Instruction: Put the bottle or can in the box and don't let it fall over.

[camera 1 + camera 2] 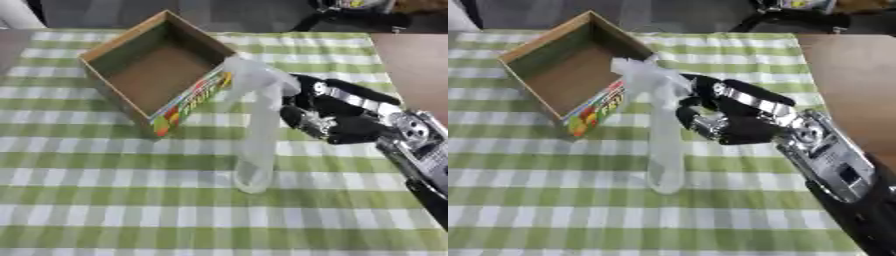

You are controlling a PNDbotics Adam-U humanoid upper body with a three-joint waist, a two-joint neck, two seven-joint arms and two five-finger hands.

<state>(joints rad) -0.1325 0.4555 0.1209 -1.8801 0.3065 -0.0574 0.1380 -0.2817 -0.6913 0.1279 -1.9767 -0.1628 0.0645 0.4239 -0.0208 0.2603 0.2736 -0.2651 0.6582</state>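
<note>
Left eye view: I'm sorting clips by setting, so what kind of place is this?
Probably an indoor test setup dressed as a dining table: a green checked tablecloth, an open cardboard box and a clear bottle next to the right hand.

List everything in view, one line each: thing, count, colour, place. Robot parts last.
spray bottle: one, clear with a pale trigger top, upright at the middle of the table, just right of the box's near corner.
box: one, brown cardboard with a colourful printed side, open and with nothing inside, far left of the table.
tablecloth: one, green and white check, covering most of the table.
table: one, bare brown surface showing at the right beyond the cloth.
dark objects: unclear, at the far edge behind the table.
right hand: one, black and silver, coming in from the right, fingers open just right of the spray bottle's upper part.
left hand: not in view.
</note>
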